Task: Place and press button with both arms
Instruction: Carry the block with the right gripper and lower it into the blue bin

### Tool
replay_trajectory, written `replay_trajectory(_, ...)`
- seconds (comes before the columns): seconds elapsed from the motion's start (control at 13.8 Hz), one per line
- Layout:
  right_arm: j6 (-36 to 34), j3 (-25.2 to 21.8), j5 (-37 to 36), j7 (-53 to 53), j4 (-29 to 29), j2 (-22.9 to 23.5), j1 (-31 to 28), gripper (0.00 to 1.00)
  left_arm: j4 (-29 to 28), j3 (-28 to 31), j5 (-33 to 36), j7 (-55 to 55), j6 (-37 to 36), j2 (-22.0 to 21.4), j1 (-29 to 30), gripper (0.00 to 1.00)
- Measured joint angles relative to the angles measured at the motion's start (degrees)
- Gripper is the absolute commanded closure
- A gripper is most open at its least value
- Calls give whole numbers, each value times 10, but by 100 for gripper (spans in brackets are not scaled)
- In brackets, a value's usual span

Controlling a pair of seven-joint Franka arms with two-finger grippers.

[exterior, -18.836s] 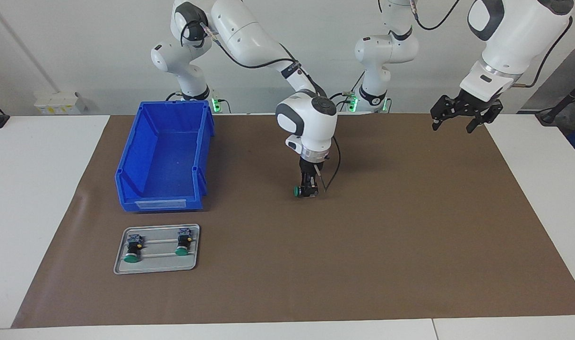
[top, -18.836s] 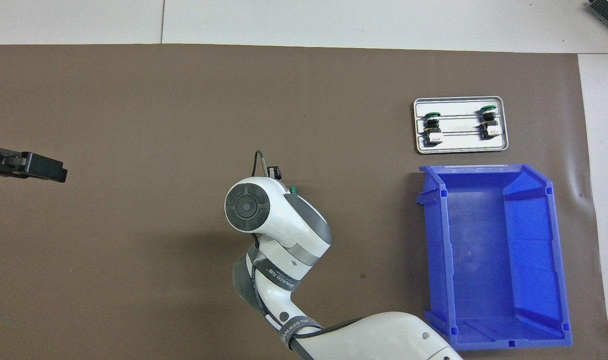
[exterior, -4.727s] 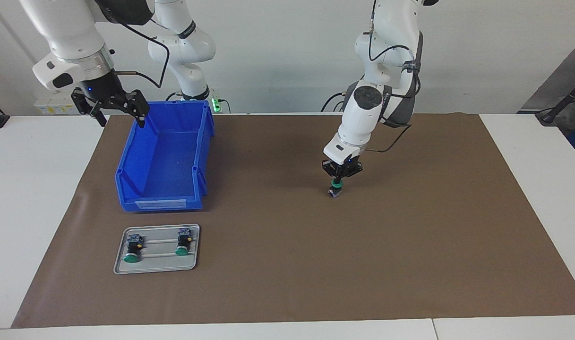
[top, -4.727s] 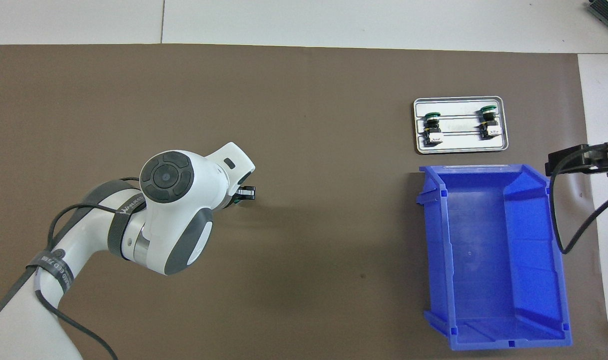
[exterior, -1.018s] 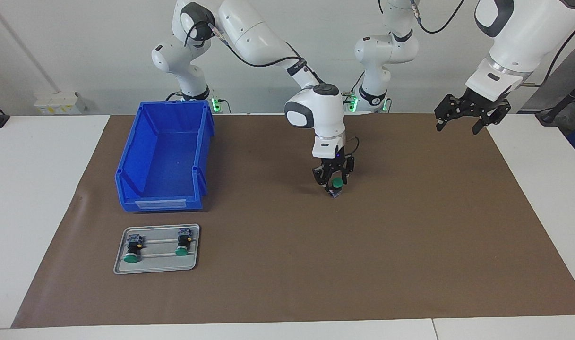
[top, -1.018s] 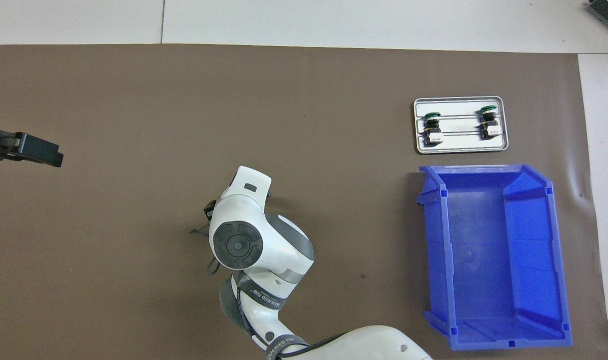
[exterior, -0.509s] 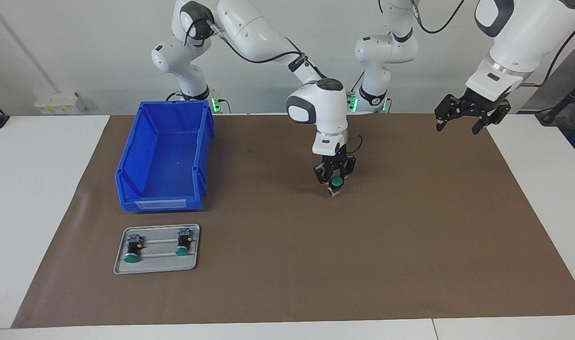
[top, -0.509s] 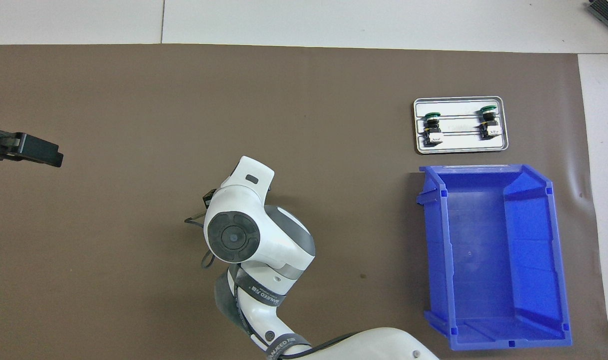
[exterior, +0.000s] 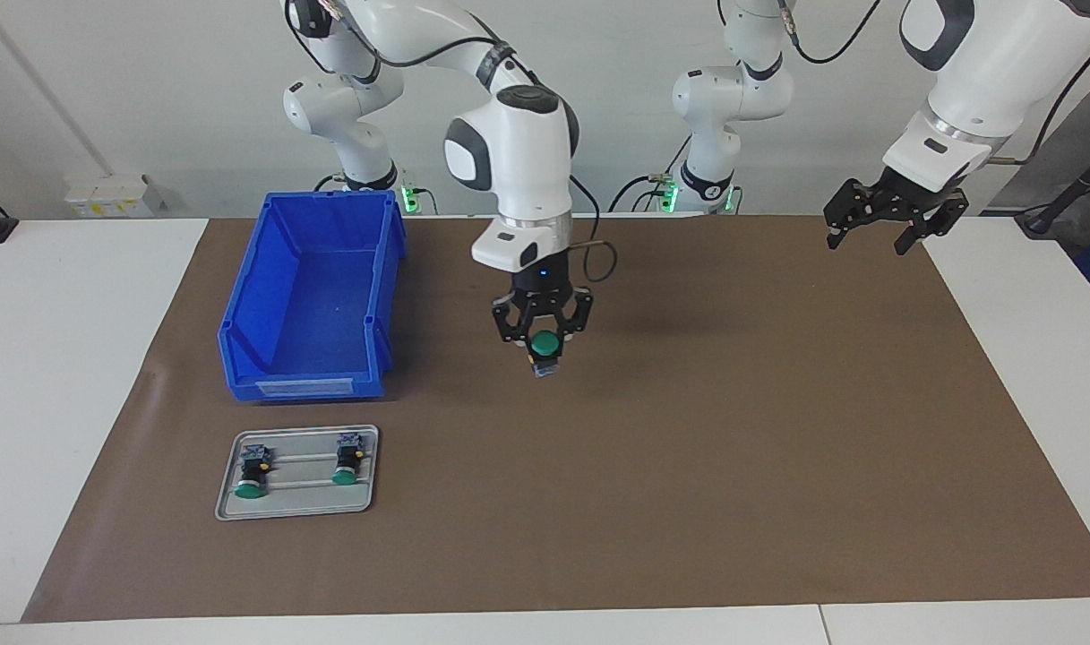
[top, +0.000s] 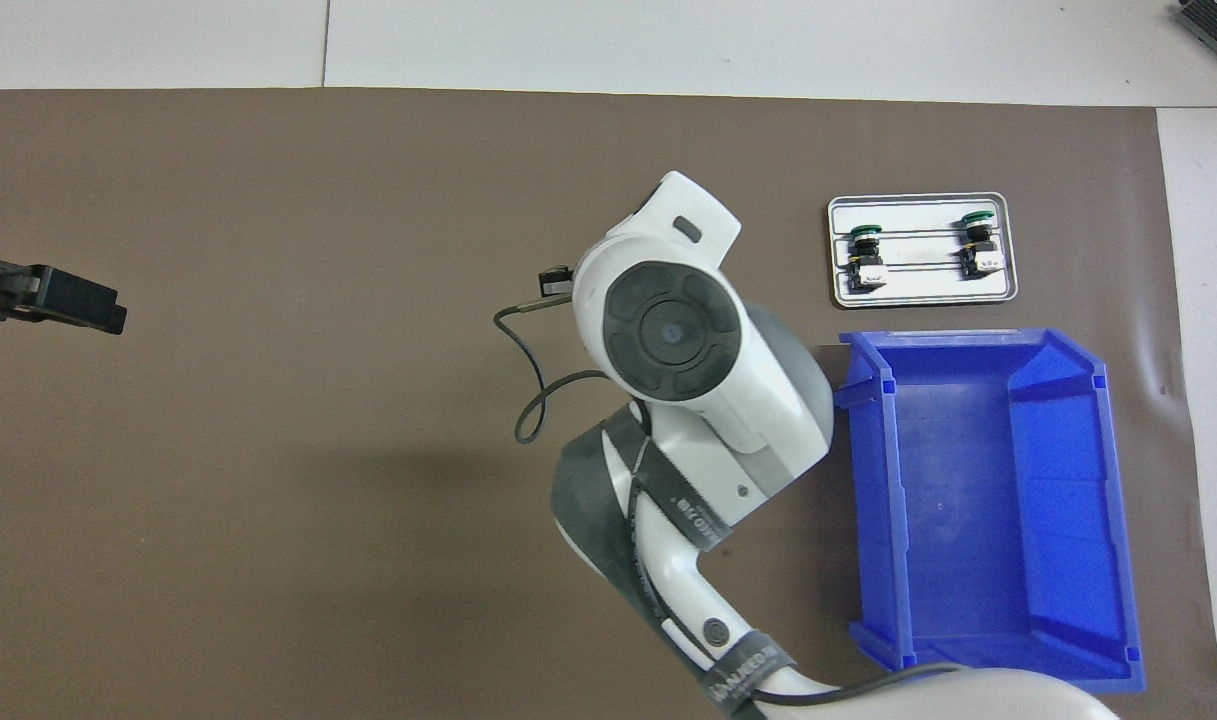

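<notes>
Button: gripped, lifted at frame centre by closed right end effector. Left end effector: spread wide, empty, upper right.

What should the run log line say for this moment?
right gripper: shut on button, raised over mat | left gripper: open, waiting
</notes>
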Motion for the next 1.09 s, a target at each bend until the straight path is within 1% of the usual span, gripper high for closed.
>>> replay_trajectory(0.29, -70, 0, 23, -182, -33, -55, -125, 100, 0, 0, 0, 0, 0, 0, 0, 0)
replay_trajectory(0.51, -84, 0, 41, -290, -76, -80, -207, 100, 0, 0, 0, 0, 0, 0, 0, 0)
replay_trajectory(0.58, -81, 0, 53, -312, -102, -89, -226, 100, 0, 0, 0, 0, 0, 0, 0, 0)
replay_trajectory(0.73, -50, 0, 60, -326, -179, -116, -254, 100, 0, 0, 0, 0, 0, 0, 0, 0)
replay_trajectory(0.8, -36, 0, 61, -326, -222, -132, -261, 100, 0, 0, 0, 0, 0, 0, 0, 0)
replay_trajectory(0.95, -29, 0, 63, -324, -294, -159, -269, 100, 0, 0, 0, 0, 0, 0, 0, 0)
replay_trajectory(1.09, -22, 0, 79, -323, -344, -172, -275, 100, 0, 0, 0, 0, 0, 0, 0, 0)
